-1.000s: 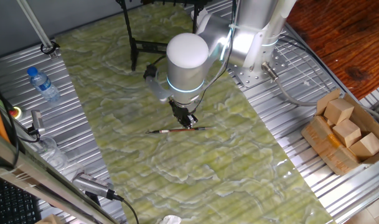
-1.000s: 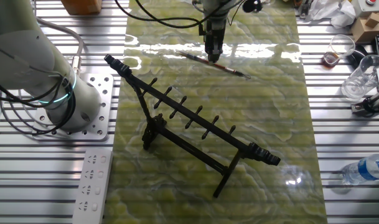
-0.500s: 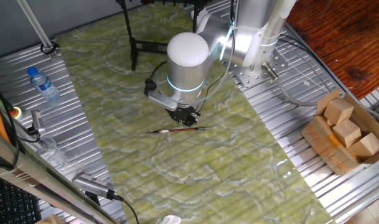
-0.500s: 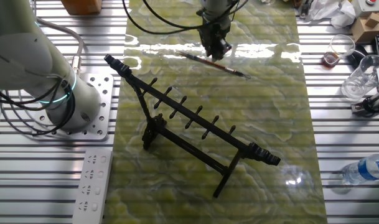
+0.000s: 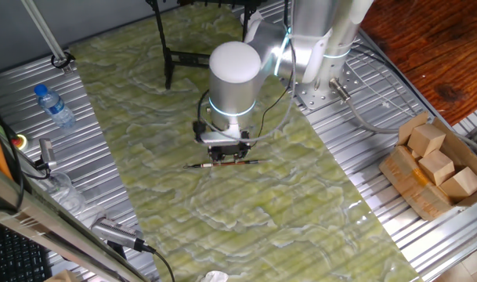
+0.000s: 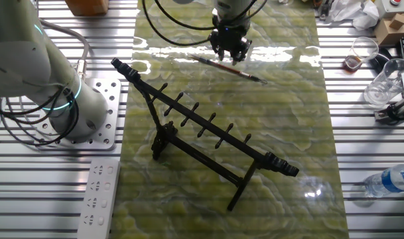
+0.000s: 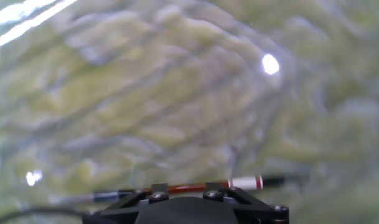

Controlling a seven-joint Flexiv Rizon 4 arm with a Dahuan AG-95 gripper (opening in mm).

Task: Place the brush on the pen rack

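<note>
The brush (image 5: 226, 164) lies flat on the green marbled mat, with its reddish-brown handle, dark tip to the left and pale end to the right. It also shows in the other fixed view (image 6: 229, 68) and low in the hand view (image 7: 192, 186). My gripper (image 5: 227, 155) hangs just above the middle of the handle, and its fingers (image 7: 159, 187) stand apart, with the handle showing between them. It holds nothing. The black pen rack (image 6: 203, 125) stands on the mat well apart from the brush, and part of it shows at the top of one fixed view (image 5: 182, 56).
A water bottle (image 5: 54, 106) and glassware (image 6: 381, 85) sit on the metal table beside the mat. A cardboard box of wooden blocks (image 5: 435, 166) is at the right. A white power strip (image 6: 97, 196) lies near the arm's base (image 6: 62, 106).
The wrist has turned about a sixth of a turn and the gripper has come down closer over the brush. The brush and the rack have not moved.
</note>
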